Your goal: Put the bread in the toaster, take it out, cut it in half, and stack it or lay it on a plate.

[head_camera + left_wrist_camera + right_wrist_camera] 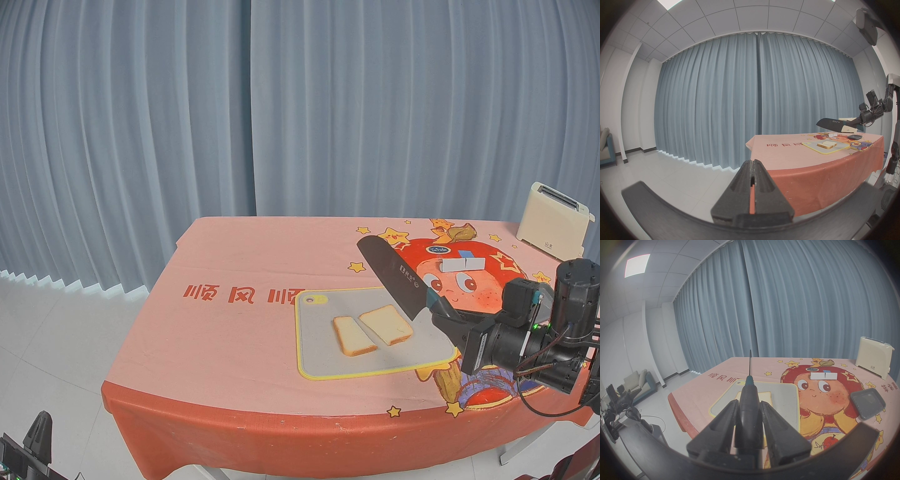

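- Right claw (451,317) is clamped on the handle of the knife (394,275). The blade is raised off the bench (219,350), up by the far right side of the cutting board (315,359).
- Left bread half (354,335) and right bread half (386,324) lie flat on the board, side by side. Both are below the blade and apart from it.
- Left claw (752,168) is pressed together, holding nothing, low off the bench's left side and well apart from the bread.
- Toaster (554,222) stands at the far right corner. A dark plate (868,402) lies nearer, right of the board.
- Red lettering (244,294) is printed on the cloth. There is a small mark on the blade, too small to read.
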